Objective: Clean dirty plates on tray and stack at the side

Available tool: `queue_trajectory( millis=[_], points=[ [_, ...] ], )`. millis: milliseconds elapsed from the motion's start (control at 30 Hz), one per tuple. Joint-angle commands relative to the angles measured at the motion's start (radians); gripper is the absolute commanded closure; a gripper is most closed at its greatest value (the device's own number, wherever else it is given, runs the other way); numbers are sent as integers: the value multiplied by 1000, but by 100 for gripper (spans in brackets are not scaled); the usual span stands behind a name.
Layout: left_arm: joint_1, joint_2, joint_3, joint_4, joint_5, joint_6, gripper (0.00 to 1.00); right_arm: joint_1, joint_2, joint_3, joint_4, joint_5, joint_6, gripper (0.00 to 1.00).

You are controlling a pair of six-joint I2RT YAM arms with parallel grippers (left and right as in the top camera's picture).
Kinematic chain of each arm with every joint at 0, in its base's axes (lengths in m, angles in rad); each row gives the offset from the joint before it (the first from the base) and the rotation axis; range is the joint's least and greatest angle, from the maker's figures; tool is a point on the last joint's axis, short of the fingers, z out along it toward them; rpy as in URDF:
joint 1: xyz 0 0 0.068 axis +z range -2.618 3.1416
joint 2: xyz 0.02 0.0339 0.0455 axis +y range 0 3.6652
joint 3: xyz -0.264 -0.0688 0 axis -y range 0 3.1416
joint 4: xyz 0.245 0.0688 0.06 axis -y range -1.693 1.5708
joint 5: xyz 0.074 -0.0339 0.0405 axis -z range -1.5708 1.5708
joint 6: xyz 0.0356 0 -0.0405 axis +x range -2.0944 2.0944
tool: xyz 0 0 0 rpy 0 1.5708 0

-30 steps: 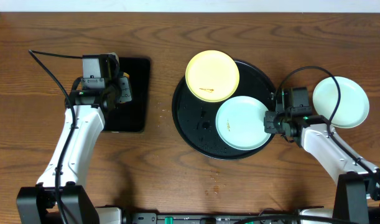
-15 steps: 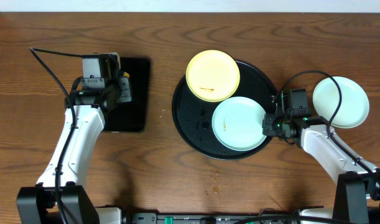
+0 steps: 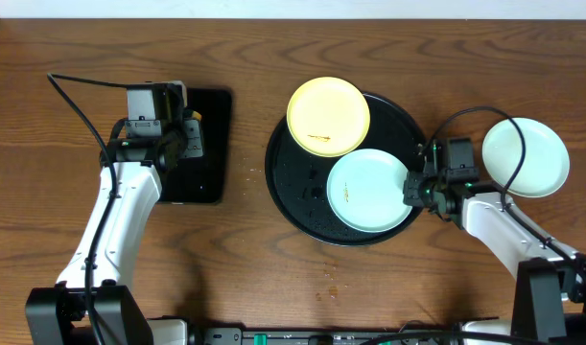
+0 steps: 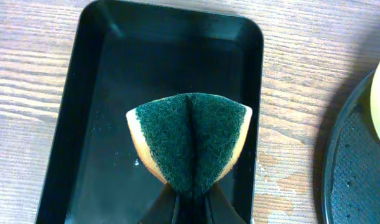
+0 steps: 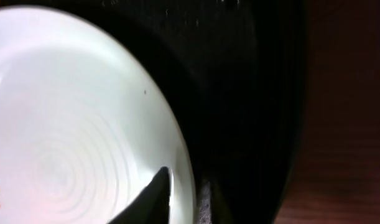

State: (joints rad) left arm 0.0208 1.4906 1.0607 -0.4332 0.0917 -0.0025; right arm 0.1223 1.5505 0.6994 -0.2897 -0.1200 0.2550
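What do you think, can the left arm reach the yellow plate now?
Probably yes: the left gripper, shut on the sponge over the rectangular tray, has only bare table between it and the uncovered yellow plate.

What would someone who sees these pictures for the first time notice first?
The yellow plate, smeared brown, on the far edge of the round tray stands out most. Next come the green sponge pinched in the left gripper over the rectangular tray, and the right gripper closing on the rim of the mint plate.
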Motion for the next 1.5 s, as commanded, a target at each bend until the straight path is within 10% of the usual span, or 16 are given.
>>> queue_trajectory(
  millis=[0, 200, 733, 1467],
  points=[
    [2, 0, -9, 16, 9, 29, 93, 10, 10, -7, 1, -27, -2, 88],
    [2, 0, -9, 77, 10, 32, 93, 10, 10, -7, -25, -37, 3, 98],
    [-168, -1, 18, 116, 380, -116, 92, 11, 14, -8, -39, -72, 3, 88],
    [-683, 123, -13, 60, 124, -267, 92, 83, 52, -7, 6, -72, 3, 92]
  ],
)
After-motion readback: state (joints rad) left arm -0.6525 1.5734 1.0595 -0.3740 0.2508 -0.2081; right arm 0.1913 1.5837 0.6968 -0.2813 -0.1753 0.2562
